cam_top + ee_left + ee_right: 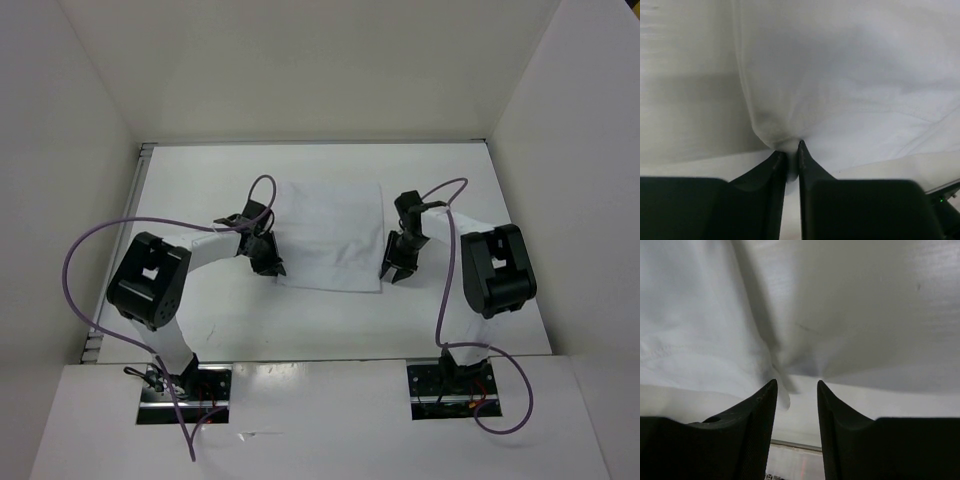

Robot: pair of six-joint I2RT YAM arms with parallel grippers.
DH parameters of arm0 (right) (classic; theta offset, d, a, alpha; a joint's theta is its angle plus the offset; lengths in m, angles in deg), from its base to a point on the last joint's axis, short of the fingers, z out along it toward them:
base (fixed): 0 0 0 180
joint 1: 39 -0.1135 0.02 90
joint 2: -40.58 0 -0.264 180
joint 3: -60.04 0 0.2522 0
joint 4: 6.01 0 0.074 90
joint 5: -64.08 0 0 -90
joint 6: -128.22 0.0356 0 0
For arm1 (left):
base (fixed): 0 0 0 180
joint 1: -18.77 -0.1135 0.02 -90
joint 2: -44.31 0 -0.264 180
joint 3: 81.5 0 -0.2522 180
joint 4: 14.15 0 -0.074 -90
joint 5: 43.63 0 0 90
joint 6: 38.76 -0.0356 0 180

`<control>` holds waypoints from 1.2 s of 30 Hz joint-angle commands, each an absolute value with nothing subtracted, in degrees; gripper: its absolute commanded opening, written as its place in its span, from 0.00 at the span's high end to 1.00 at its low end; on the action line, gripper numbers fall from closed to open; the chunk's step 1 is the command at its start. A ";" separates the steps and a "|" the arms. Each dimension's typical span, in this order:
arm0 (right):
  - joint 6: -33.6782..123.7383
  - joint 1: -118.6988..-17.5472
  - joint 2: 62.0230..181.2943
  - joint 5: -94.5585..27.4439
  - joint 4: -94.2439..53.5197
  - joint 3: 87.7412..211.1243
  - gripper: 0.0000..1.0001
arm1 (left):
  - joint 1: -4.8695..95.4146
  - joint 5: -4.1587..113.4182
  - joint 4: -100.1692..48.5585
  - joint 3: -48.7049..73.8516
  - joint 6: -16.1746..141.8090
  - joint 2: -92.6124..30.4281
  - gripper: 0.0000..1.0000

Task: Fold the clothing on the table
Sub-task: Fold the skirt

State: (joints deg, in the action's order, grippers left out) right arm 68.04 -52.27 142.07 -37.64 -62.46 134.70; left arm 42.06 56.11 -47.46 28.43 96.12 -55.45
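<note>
White matte table (320,325) sits boxed in by plain white walls (300,70), with the clothing (330,235) spread at its middle between both arms. Left gripper (792,149) has its jaws together, pinching a puckered near corner of the fabric. Right gripper (795,386) stands with jaws apart at the other near corner, cloth bunched just ahead of its tips; whether they touch it is hard to tell

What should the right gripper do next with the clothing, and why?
Probably close the right gripper on the near corner of the clothing. The left gripper pinches its own corner, fabric bunched between its fingers, while the right jaws stand apart with the fabric's corner just at their tips. Both near corners likely need holding before any lift to fold.
</note>
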 commanded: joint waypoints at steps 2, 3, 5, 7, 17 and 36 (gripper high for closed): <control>68.71 -52.70 134.11 -40.14 -64.42 132.60 0.56 | 42.33 53.49 -46.45 31.13 95.27 -60.62 0.98; 68.71 -52.71 133.57 -40.85 -64.42 132.60 0.55 | 42.33 53.49 -46.45 31.13 94.75 -60.63 1.00; 68.71 -52.71 133.57 -41.47 -63.81 131.46 0.54 | 42.33 54.01 -47.06 31.13 94.74 -60.63 1.00; 68.71 -52.71 134.88 -42.09 -62.49 131.45 0.52 | 42.33 54.02 -47.59 30.60 94.74 -60.63 1.00; 69.24 -53.94 144.11 -43.32 -55.46 130.31 0.52 | 42.33 54.02 -48.12 30.60 94.22 -60.63 1.00; 61.33 -49.71 138.41 -27.57 -75.49 195.65 1.00 | 35.65 57.71 -58.14 -22.01 78.22 -54.76 1.00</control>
State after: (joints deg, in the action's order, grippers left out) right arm 63.58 -49.37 139.25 -28.46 -67.84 200.67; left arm 36.44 58.55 -51.77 -27.22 82.83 -59.01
